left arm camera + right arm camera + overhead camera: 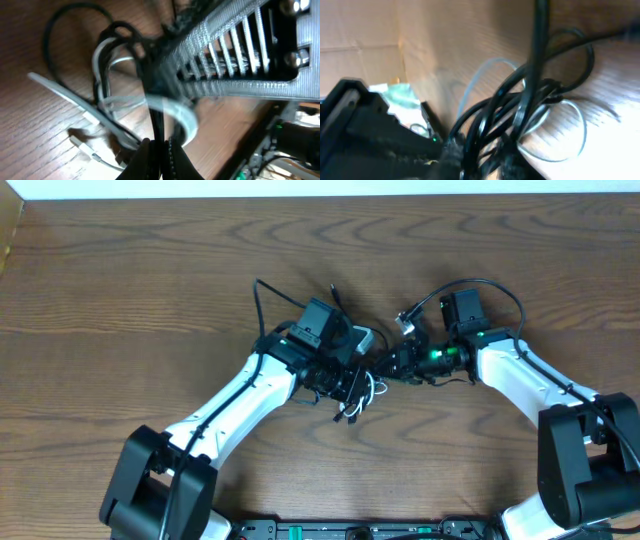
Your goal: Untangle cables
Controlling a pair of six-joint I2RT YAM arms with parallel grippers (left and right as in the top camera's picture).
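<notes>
Tangle: black cable (156, 122) and white cable (96, 65) are held up knotted together above the table (120, 280), between both grippers.
Left gripper (159, 152): fingers are pinching the black strands tight.
Right gripper (480, 162): blurring out here, can't tell if it's gripping.
Handling: light, limp, slippery cords; I'm judging a plug end as the safest hold.

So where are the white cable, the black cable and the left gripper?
white cable (186, 122), left wrist view, curved bend
black cable (520, 107), right wrist view, tangled middle
left gripper (160, 152), left wrist view, between fingertips
</notes>
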